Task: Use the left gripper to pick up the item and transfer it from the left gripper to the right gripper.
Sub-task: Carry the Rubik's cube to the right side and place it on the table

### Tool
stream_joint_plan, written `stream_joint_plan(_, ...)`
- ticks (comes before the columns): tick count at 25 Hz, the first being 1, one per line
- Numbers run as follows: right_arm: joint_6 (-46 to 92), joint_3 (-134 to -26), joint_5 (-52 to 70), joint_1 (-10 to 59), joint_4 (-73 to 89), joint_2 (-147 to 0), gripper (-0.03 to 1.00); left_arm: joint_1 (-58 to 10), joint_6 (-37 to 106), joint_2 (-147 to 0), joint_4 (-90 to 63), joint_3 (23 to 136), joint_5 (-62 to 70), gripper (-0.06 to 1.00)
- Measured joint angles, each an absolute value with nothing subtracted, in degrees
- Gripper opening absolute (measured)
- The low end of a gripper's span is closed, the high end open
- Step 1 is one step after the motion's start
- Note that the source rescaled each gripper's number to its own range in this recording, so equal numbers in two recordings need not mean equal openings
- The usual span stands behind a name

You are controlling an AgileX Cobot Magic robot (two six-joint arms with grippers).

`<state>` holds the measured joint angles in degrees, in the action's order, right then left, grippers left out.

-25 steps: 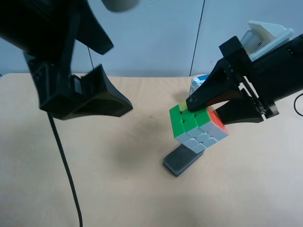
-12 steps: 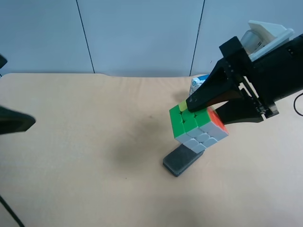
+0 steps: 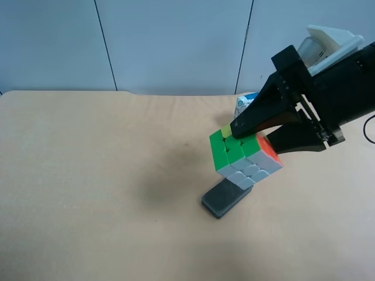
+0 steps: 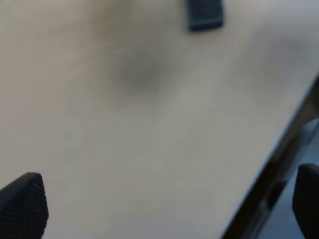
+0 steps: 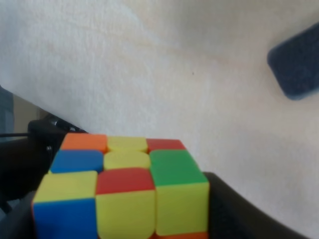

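Observation:
The puzzle cube (image 3: pixel 243 158) hangs tilted above the table, green face toward the exterior high camera. The right gripper (image 3: pixel 249 136), black jaws on the arm with the pale grey housing at the exterior high view's right, is shut on it. In the right wrist view the cube (image 5: pixel 122 191) sits between the dark jaws, showing yellow, red, green, blue and orange stickers. The left gripper (image 4: pixel 164 204) is open and empty above bare table in the left wrist view, with one fingertip (image 4: pixel 22 204) at each side. It is out of the exterior high view.
A dark grey oblong block (image 3: pixel 226 197) lies on the tan table (image 3: pixel 105 175) just below the cube; it also shows in the left wrist view (image 4: pixel 205 13) and right wrist view (image 5: pixel 296 64). A white-and-blue milk carton (image 3: pixel 244 104) stands behind the right gripper.
The black left arm has pulled away to the exterior high view's left and left that view. The right gripper and the cube have not moved.

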<state>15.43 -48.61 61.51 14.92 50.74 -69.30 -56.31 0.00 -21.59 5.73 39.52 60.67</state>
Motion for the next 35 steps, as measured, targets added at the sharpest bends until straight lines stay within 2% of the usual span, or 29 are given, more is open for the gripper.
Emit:
stream_joint_plan(7, 15.43, -48.61, 60.80, 14.92, 50.74, -69.30, 0.04, -56.31, 0.00, -8.54, 2.35, 30.44, 60.73, 0.99)
stream_joint_plan(12, 15.43, -48.61, 60.66, 14.92, 50.74, -69.30, 0.04, -56.31, 0.00, -0.93, 1.48, 29.24, 60.61, 0.99)
stream_joint_plan(25, 15.43, -48.61, 60.61, 14.92, 50.36, -69.30, 0.04, -56.06, 0.00, 0.20, 1.48, 29.22, 60.61, 0.99)
stream_joint_plan(29, 15.43, -48.61, 60.21, 14.92, 49.64, -69.30, 0.04, -51.12, 0.00, 0.20, 1.48, 29.22, 60.61, 1.00)
stream_joint_plan(35, 15.11, -48.61, 57.99, 14.92, 45.00, -69.30, 0.04, -36.66, 0.00, 0.20, 1.48, 29.22, 60.61, 1.00)
